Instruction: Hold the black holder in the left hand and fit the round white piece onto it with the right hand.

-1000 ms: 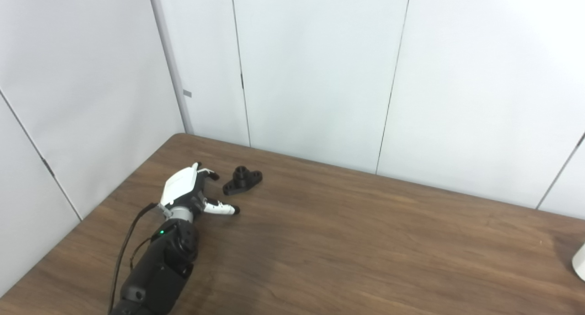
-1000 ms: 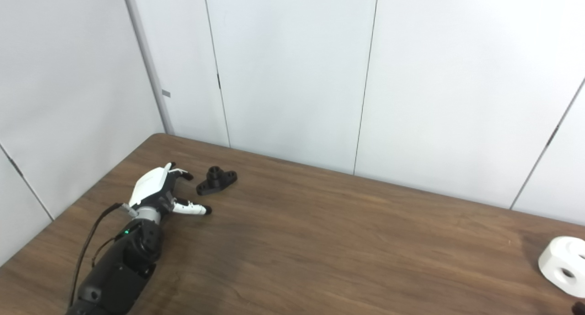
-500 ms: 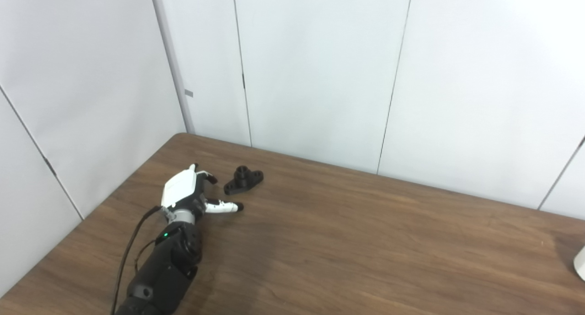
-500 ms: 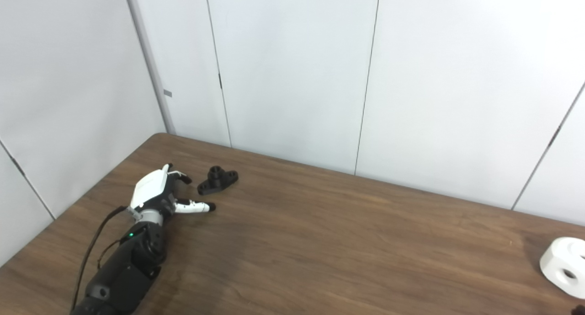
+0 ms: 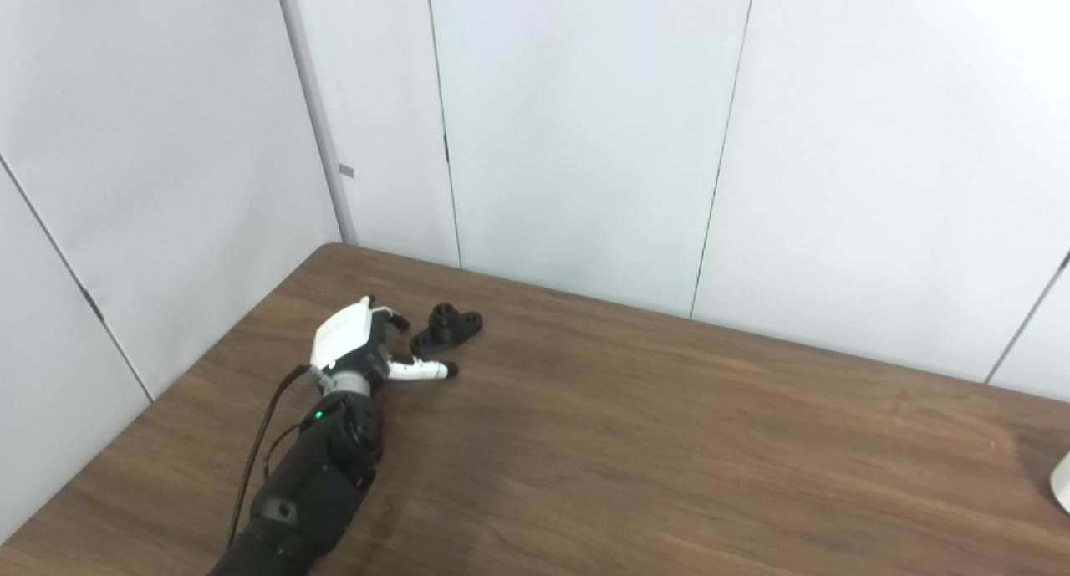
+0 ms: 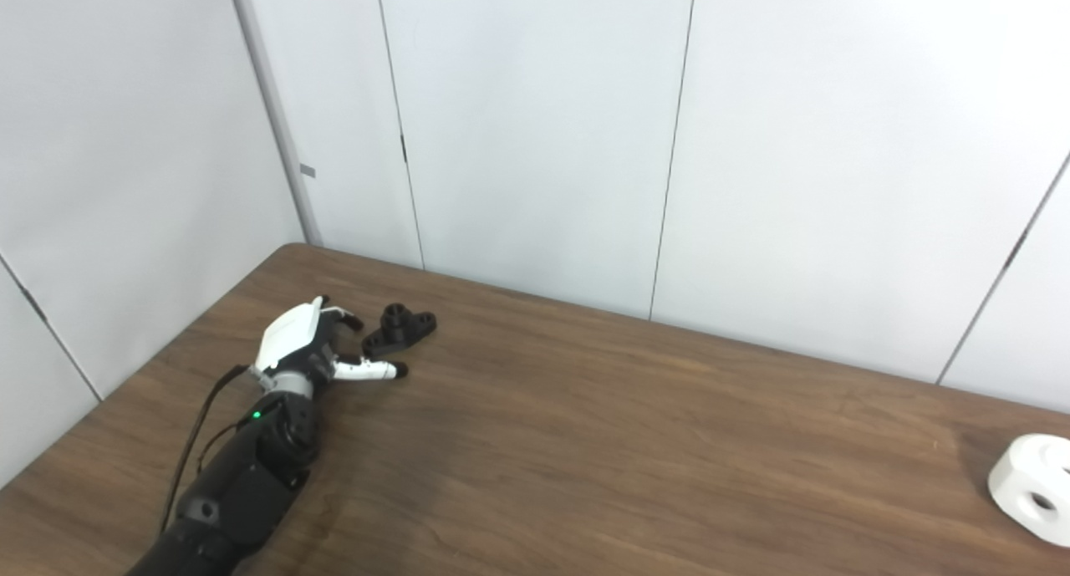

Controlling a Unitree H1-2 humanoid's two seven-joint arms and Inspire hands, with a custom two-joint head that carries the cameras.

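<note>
The left hand (image 5: 355, 348), white-shelled with black-tipped fingers on a black forearm, reaches over the far left part of the brown wood-grain table (image 5: 635, 442) with its fingers spread apart and nothing between them. Its thumb (image 5: 426, 371) points out to the right, low over the tabletop, while the other fingers (image 6: 344, 318) curl forward and down. The small black plastic holder (image 5: 447, 329) — a flat base with a hole at its far end and a short upright round collar near the middle — lies on the table just beyond and to the right of the hand. The thumb tip sits just in front of the holder's near end and the fingertips just to its left; whether either is touching it cannot be made out from these views, but the hand is not closed around it.

The round white plastic piece (image 6: 1032, 488) — a chunky block with faceted sides and a dark hole in the side facing the camera — rests on the table at the far right edge, well apart from the holder. In the left eye view only a sliver of it shows at the frame's edge.

The right hand does not appear in either view. Behind the table stand plain white wall panels (image 5: 585, 124) with thin dark seams.
</note>
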